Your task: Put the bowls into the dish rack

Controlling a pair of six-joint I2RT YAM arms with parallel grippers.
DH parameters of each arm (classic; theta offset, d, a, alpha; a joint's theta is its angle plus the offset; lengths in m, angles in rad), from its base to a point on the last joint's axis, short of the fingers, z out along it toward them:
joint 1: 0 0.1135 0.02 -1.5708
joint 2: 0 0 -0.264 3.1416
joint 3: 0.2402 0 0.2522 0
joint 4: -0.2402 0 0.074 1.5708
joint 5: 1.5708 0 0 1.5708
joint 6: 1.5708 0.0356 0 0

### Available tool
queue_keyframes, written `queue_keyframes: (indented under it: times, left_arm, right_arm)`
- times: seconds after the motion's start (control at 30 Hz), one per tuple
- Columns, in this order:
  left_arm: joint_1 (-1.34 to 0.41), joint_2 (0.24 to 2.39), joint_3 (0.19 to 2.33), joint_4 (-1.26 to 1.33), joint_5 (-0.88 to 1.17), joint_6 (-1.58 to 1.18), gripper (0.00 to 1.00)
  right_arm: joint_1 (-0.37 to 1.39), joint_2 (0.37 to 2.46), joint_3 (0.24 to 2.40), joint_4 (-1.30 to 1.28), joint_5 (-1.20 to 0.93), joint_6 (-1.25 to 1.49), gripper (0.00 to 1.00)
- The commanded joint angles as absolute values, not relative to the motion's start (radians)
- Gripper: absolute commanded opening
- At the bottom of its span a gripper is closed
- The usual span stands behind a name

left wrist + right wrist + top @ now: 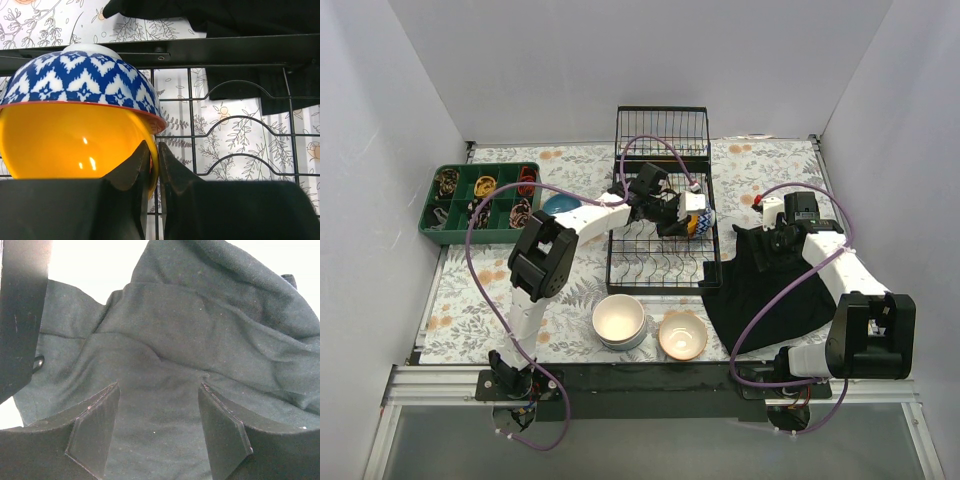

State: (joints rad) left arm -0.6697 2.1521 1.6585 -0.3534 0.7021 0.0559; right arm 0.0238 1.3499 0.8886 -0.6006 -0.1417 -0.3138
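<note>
Rim of the orange-yellow bowl (75, 85) sits pinched in your left gripper (155, 150) at the black wire rack (225, 51); your right gripper (159, 390) gapes empty.

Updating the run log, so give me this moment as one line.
left gripper: shut on orange-yellow bowl rim, at dish rack | right gripper: open above black cloth

You see the black wire dish rack (650, 268) mid-counter. A blue-and-white patterned bowl (80, 85), an orange-yellow one against it, stands on edge at its right side. In front sit a cream-white bowl (619, 317), nested in another, and a tan bowl (682, 335), both upright. A blue bowl (560, 205) lies left of the rack.
</note>
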Motion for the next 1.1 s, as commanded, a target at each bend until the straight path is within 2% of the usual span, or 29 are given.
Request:
queue_keyframes:
  times: [0.0,0.13,0.4,0.6,0.63,0.67,0.83,1.07]
  left_arm:
    - [-0.667,2.079,1.643,-0.365,0.672,0.008,0.00]
    - [-0.652,2.069,1.651,-0.344,0.673,-0.148,0.00]
    - [-0.595,2.036,1.471,-0.055,0.817,-0.527,0.00]
    - [-0.555,2.026,1.372,0.224,0.956,-0.833,0.00]
    - [-0.549,2.025,1.327,0.333,0.971,-0.885,0.00]
    - [-0.532,2.025,1.304,0.398,0.992,-1.020,0.00]
    - [-0.497,2.059,1.194,0.777,1.005,-1.354,0.00]
    - [-0.489,2.147,1.184,1.026,0.979,-1.632,0.00]
  right_arm:
    - [0.026,1.324,0.893,-0.584,-0.160,-0.305,0.72]
    - [0.026,1.327,0.907,-0.592,-0.153,-0.299,0.72]
    - [0.026,1.351,0.937,-0.621,-0.137,-0.298,0.71]
    - [0.028,1.376,0.963,-0.632,-0.130,-0.288,0.72]
    - [0.026,1.377,0.966,-0.634,-0.129,-0.288,0.72]
    - [0.028,1.379,0.968,-0.634,-0.127,-0.288,0.71]
    - [0.028,1.385,0.974,-0.650,-0.114,-0.293,0.71]
    - [0.028,1.397,0.983,-0.658,-0.103,-0.298,0.71]
